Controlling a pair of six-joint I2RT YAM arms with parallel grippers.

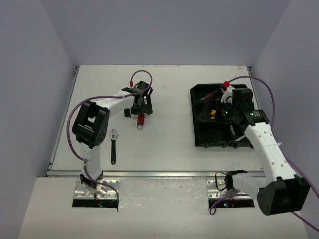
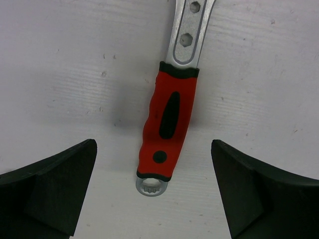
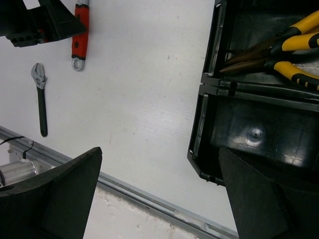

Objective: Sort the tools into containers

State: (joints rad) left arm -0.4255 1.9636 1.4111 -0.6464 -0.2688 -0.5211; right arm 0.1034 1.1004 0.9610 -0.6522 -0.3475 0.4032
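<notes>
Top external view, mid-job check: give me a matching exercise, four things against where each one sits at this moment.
Things:
1. red-handled wrench
2. black-handled wrench
3. yellow-handled pliers
4. right end effector

Places:
A. in a compartment of the black tray
B. open, above the tray's edge
C. on the table, between the fingers of the open left end effector
D. on the table, alone, away from both end effectors

Pairs: 1-C, 2-D, 3-A, 4-B.
</notes>
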